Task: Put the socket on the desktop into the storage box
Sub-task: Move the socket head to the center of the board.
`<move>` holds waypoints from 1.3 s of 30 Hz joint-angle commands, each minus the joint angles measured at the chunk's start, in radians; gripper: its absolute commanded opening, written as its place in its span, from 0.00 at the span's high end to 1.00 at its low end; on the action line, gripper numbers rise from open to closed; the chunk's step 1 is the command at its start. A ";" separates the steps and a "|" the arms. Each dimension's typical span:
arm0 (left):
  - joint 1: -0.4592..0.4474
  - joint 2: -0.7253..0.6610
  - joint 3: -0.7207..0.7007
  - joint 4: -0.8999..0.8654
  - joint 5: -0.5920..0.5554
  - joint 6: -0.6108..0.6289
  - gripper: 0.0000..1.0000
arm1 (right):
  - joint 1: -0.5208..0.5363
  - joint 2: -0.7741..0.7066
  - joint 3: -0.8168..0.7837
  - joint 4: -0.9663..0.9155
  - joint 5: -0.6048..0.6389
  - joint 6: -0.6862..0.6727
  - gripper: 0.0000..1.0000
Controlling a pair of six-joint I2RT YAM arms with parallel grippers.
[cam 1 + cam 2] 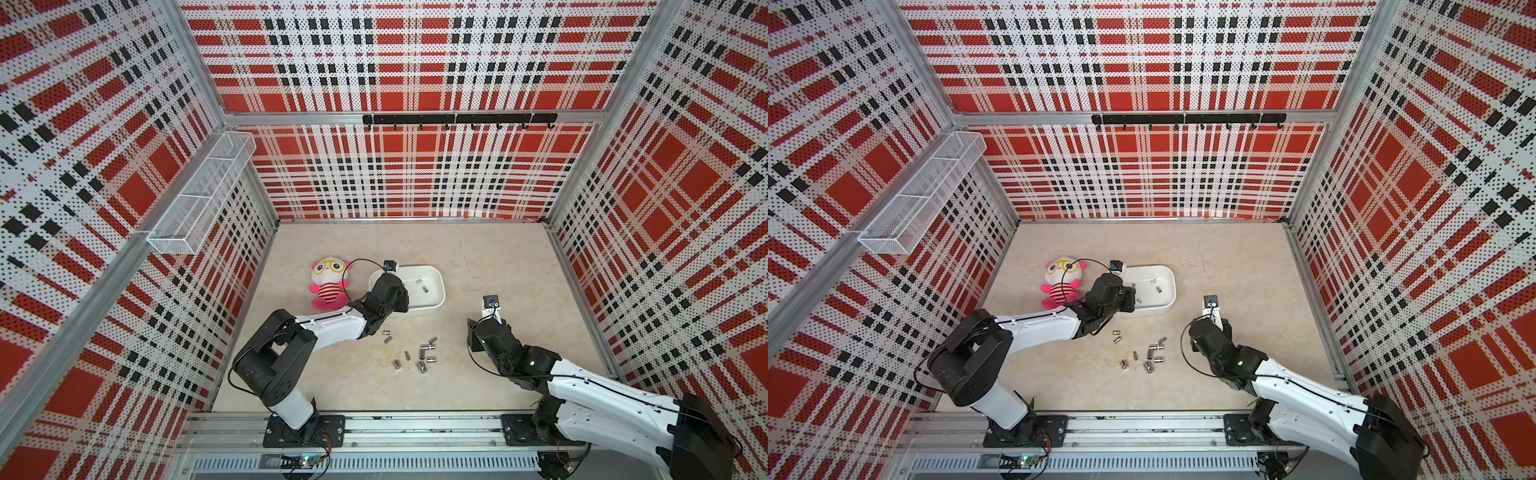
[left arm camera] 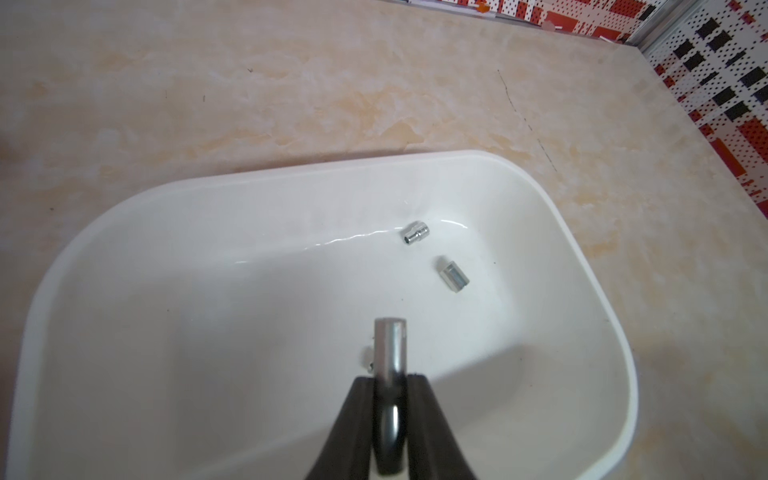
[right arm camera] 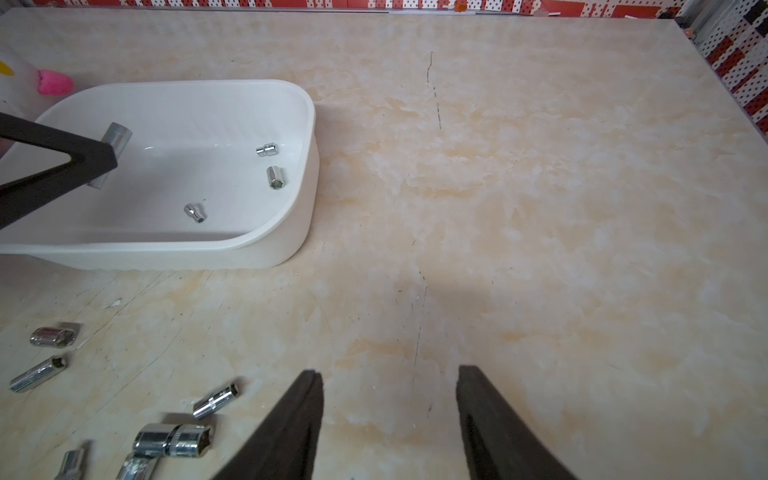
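Left end effector [image 2: 390, 379] seemingly clamps a smooth chrome socket [image 2: 390, 345], glossy white storage box [image 2: 166, 232] below; right end effector [image 3: 390, 372] gapes.

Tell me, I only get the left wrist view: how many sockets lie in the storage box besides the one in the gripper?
Observer: Three. The right wrist view shows a first socket, a second socket beside it, and a third socket that the held socket mostly hides from you.
Operator: Any left outside the storage box?
Observer: Yes, a cluster of sockets lies on the desktop, nearer the arm bases than the box.
Operator: And the right gripper?
Observer: Open and empty, the right gripper hangs above bare desktop.
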 commanded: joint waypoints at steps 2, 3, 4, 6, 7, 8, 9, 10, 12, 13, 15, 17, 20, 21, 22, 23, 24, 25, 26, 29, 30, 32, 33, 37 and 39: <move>0.004 0.015 0.031 -0.010 -0.019 0.010 0.65 | -0.005 0.026 0.028 0.033 -0.050 -0.043 0.43; 0.003 0.008 0.029 -0.009 -0.028 0.012 0.62 | -0.005 0.031 0.028 0.038 -0.059 -0.048 0.43; 0.001 -0.001 0.027 -0.008 -0.037 0.013 0.59 | -0.005 0.036 0.029 0.043 -0.071 -0.052 0.43; -0.010 -0.033 0.017 -0.011 -0.069 0.019 0.54 | -0.005 0.048 0.033 0.054 -0.097 -0.061 0.43; -0.025 -0.050 0.015 -0.018 -0.088 0.024 0.53 | -0.005 0.051 0.033 0.059 -0.110 -0.066 0.44; -0.053 -0.073 0.016 -0.025 -0.125 0.039 0.52 | -0.005 0.055 0.032 0.067 -0.128 -0.073 0.44; -0.096 -0.098 0.018 -0.040 -0.185 0.053 0.52 | -0.005 0.059 0.032 0.073 -0.145 -0.077 0.44; -0.141 -0.116 0.024 -0.050 -0.240 0.088 0.52 | -0.005 0.063 0.031 0.081 -0.160 -0.084 0.45; -0.245 -0.145 0.041 -0.083 -0.328 0.122 0.51 | -0.005 0.077 0.032 0.097 -0.197 -0.098 0.45; -0.282 -0.154 0.047 -0.094 -0.340 0.121 0.50 | -0.005 0.086 0.034 0.101 -0.209 -0.102 0.46; -0.348 -0.168 0.047 -0.108 -0.340 0.113 0.50 | -0.004 0.114 0.042 0.109 -0.235 -0.114 0.46; -0.398 -0.174 0.042 -0.130 -0.342 0.094 0.50 | -0.004 0.146 0.052 0.116 -0.261 -0.123 0.47; -0.442 -0.194 0.003 -0.176 -0.368 0.064 0.49 | -0.001 0.203 0.072 0.113 -0.289 -0.134 0.48; -0.443 -0.206 -0.021 -0.182 -0.371 0.063 0.49 | -0.001 0.220 0.077 0.112 -0.296 -0.137 0.48; -0.439 -0.225 -0.056 -0.182 -0.366 0.032 0.49 | 0.001 0.234 0.083 0.112 -0.301 -0.139 0.49; -0.431 -0.245 -0.100 -0.178 -0.360 0.024 0.48 | 0.001 0.249 0.087 0.112 -0.307 -0.142 0.49; -0.420 -0.266 -0.133 -0.171 -0.346 0.015 0.48 | 0.001 0.259 0.090 0.112 -0.312 -0.144 0.49; -0.398 -0.291 -0.170 -0.163 -0.319 0.003 0.48 | 0.002 0.272 0.094 0.113 -0.318 -0.144 0.49; -0.369 -0.319 -0.210 -0.146 -0.277 -0.008 0.48 | 0.002 0.284 0.098 0.114 -0.322 -0.146 0.50; -0.258 -0.407 -0.322 -0.067 -0.148 -0.040 0.48 | 0.004 0.318 0.110 0.111 -0.331 -0.149 0.50; -0.229 -0.429 -0.351 -0.034 -0.113 -0.054 0.47 | 0.006 0.328 0.115 0.111 -0.333 -0.149 0.50; -0.170 -0.458 -0.395 0.030 -0.026 -0.078 0.46 | 0.011 0.352 0.123 0.112 -0.343 -0.149 0.50; -0.152 -0.461 -0.402 0.042 0.003 -0.085 0.46 | 0.013 0.364 0.128 0.113 -0.347 -0.146 0.49; -0.142 -0.443 -0.393 0.030 -0.012 -0.078 0.46 | 0.020 0.419 0.158 0.109 -0.370 -0.129 0.49; -0.140 -0.435 -0.387 0.025 -0.031 -0.077 0.47 | 0.021 0.446 0.188 0.077 -0.345 -0.095 0.50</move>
